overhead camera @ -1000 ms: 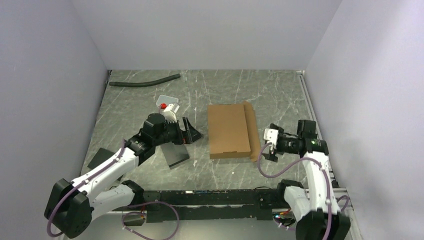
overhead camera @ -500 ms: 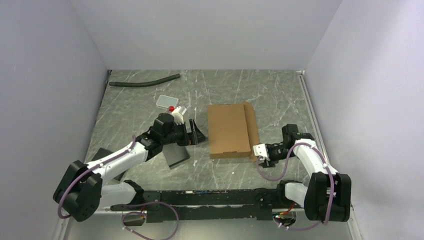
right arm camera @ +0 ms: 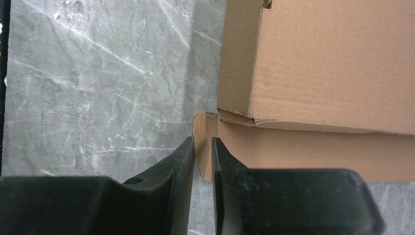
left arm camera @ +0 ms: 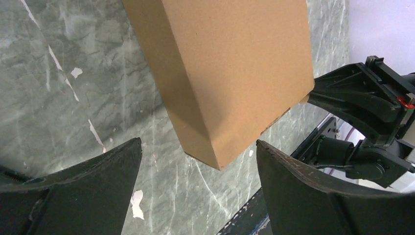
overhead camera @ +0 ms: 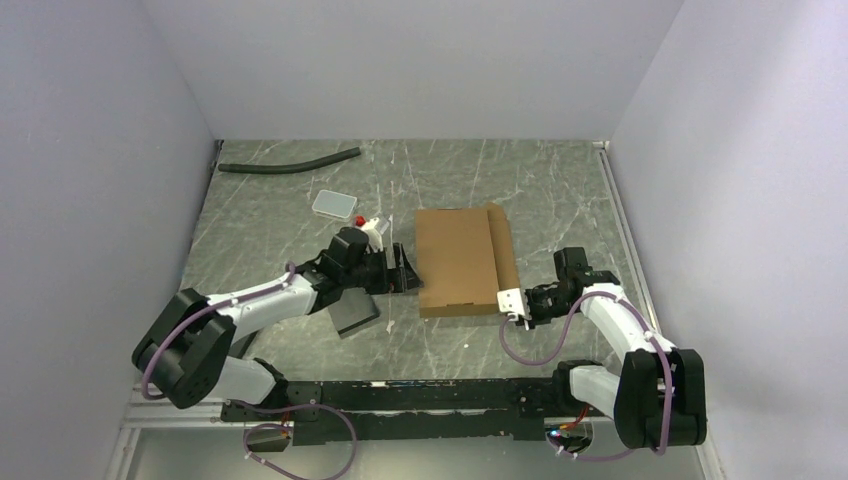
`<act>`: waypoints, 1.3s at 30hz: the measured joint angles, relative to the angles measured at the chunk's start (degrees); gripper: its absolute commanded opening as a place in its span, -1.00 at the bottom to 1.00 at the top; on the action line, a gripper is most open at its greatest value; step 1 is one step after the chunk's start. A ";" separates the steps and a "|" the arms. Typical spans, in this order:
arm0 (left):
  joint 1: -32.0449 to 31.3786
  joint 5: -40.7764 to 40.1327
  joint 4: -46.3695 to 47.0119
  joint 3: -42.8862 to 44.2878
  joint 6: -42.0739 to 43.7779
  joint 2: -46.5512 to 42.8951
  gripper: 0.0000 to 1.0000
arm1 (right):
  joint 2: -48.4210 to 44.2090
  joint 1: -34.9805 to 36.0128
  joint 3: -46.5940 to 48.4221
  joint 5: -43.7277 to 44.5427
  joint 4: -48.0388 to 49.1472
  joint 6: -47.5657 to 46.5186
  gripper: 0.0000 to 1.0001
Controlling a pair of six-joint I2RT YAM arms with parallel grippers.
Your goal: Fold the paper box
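Note:
The paper box (overhead camera: pixel 458 258) is a flat brown cardboard box lying mid-table, with a strip of flap along its right side. My left gripper (overhead camera: pixel 405 275) sits just off the box's near left corner, open. In the left wrist view that corner of the paper box (left arm camera: pixel 235 73) points into the wide gap of the left gripper (left arm camera: pixel 198 142) without touching either finger. My right gripper (overhead camera: pixel 512 305) is at the near right corner. In the right wrist view the right gripper (right arm camera: pixel 203 142) is narrowed onto a small cardboard tab (right arm camera: pixel 204 128) that juts from the paper box (right arm camera: pixel 333 63).
A black hose (overhead camera: pixel 290 162) lies at the back left. A clear plastic lid (overhead camera: pixel 334 204) rests left of the box. A black slab (overhead camera: pixel 350 312) lies under my left arm. The black rail (overhead camera: pixel 400 395) runs along the near edge.
My left arm has reached down toward the box's near left corner. My right gripper has swung in to the near right corner and closed from wide open onto the tab.

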 measured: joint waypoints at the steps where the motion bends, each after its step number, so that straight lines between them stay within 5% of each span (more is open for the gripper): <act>1: -0.15 -0.20 0.02 0.52 0.04 0.92 0.79 | -0.11 0.00 -0.04 0.04 0.17 0.26 -0.65; 11: -0.96 -0.46 -0.15 4.70 1.53 5.53 0.69 | -0.13 0.68 -0.04 0.09 2.29 3.43 -1.00; 39: -1.22 0.09 -2.43 8.63 3.06 13.49 0.47 | 3.91 3.30 3.30 3.30 8.85 28.15 -1.00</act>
